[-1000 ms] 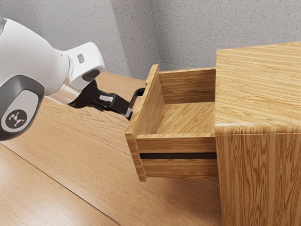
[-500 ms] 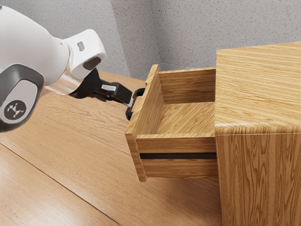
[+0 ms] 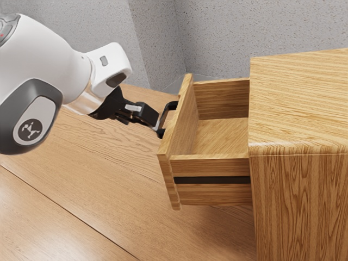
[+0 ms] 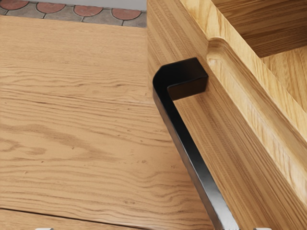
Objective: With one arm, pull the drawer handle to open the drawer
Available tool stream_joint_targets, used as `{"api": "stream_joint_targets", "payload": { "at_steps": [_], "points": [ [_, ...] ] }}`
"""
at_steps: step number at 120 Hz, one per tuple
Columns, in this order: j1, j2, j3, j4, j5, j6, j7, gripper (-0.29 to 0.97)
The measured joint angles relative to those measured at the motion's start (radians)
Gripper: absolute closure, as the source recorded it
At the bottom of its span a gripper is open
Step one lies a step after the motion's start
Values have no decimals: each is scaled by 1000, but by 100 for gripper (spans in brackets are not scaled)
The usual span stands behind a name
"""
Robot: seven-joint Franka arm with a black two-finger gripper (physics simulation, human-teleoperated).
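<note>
Light oak wooden drawer [image 3: 179,128] sat partly pulled out of the matching oak cabinet [image 3: 296,157] at frame centre, black two-finger gripper [image 3: 162,123] just left of centre at its black bar handle [image 4: 184,143], jaws spread wide around the bar, not clamped, above the wooden tabletop [image 3: 92,190].

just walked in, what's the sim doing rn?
A Franka arm is working the wooden drawer of a cabinet that stands on a wooden table. The arm reaches across to the black handle on the drawer's front panel. The drawer stands partly pulled out of the cabinet, and the part of its inside that shows looks empty.
</note>
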Motion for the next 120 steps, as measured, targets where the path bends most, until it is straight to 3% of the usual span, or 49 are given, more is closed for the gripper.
{"api": "stream_joint_targets", "payload": {
  "at_steps": [38,62,120],
  "points": [
    [13,-14,13,-4,-1,-3,-2,16],
    [7,69,3,61,0,3,-3,16],
    [10,137,-11,90,2,7,-8,16]
  ]
}}
